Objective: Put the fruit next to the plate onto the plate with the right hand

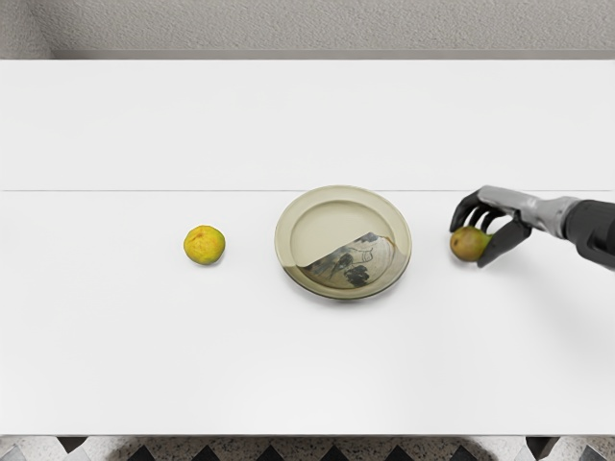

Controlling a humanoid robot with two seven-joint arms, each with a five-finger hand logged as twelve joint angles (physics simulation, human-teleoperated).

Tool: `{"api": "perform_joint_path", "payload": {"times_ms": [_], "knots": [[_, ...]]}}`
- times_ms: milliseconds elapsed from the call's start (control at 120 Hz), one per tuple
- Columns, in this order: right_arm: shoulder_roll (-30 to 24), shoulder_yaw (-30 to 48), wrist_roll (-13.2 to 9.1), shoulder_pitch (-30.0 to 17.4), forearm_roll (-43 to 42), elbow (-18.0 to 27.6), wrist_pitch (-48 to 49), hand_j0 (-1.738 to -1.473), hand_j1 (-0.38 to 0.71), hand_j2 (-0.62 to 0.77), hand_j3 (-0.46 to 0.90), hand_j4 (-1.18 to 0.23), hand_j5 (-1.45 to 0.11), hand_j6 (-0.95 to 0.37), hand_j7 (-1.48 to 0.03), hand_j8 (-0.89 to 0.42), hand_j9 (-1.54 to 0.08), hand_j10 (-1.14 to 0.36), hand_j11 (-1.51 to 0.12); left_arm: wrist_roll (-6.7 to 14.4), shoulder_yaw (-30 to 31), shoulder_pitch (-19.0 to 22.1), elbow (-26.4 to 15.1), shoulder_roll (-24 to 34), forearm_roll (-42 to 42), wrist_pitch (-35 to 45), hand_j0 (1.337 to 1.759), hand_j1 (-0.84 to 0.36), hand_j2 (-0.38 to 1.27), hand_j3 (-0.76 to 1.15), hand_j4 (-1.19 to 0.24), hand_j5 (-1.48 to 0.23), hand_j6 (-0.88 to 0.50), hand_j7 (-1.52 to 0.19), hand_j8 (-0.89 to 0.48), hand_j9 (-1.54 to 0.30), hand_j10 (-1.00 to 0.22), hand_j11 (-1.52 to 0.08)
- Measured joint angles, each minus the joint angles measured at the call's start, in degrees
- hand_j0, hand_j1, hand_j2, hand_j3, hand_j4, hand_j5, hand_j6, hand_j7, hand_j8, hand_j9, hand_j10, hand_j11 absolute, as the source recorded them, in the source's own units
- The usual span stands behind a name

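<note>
A round beige plate (pixel 343 241) with a dark painted pattern on its lower half lies on the white table. Right of it rests a small green-brown fruit (pixel 468 244). My right hand (pixel 488 231) comes in from the right edge and wraps around that fruit, fingers behind it and thumb in front; the fruit still sits on the table. A yellow-green citrus fruit (pixel 205 244) lies alone to the left of the plate. No left arm shows.
The white table (pixel 307 355) spans the picture, with a faint seam running across at plate height. A grey wall backs it, and checkered floor shows below the front edge.
</note>
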Motion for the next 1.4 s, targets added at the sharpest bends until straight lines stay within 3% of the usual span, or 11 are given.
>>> {"api": "perform_joint_path", "payload": {"times_ms": [533,908,1183,1400], "knots": [[-0.12,6.39,0.12,1.87,9.54,1.84,7.83,-1.656,0.21,0.30,0.00,-0.68,-0.91,-0.46,-0.89,-0.48,-0.93,-0.59,-0.93,0.00,0.00,0.00,0.00,0.00,0.00,0.00,1.658,0.35,0.00,0.00,0.00,0.00,0.00,0.00,0.00,0.00,0.00,0.00],[6.92,7.20,-0.15,3.88,12.50,2.52,7.70,-1.658,0.23,0.32,0.00,-0.67,-0.93,-0.45,-0.90,-0.47,-0.93,-0.58,-0.94,0.00,0.01,0.00,0.00,0.00,0.00,0.00,1.658,0.35,0.00,0.00,0.00,0.00,0.00,0.00,0.00,0.00,0.00,0.00],[14.27,6.86,-1.61,4.35,12.61,1.83,7.38,-1.658,0.26,0.37,0.00,-0.67,-0.93,-0.43,-0.90,-0.46,-0.93,-0.56,-0.94,0.01,0.02,0.00,0.00,0.00,-0.01,0.00,1.658,0.35,0.00,0.00,0.00,0.00,0.00,0.00,0.00,0.00,0.00,0.00],[15.72,6.07,-1.78,4.08,12.74,1.33,6.55,-1.657,0.22,0.29,0.00,-0.67,-0.91,-0.44,-0.89,-0.47,-0.92,-0.57,-0.92,0.00,0.01,0.00,0.00,0.00,0.00,0.00,1.658,0.35,0.00,0.00,0.00,0.00,0.00,0.00,0.00,0.00,0.00,0.00]]}}
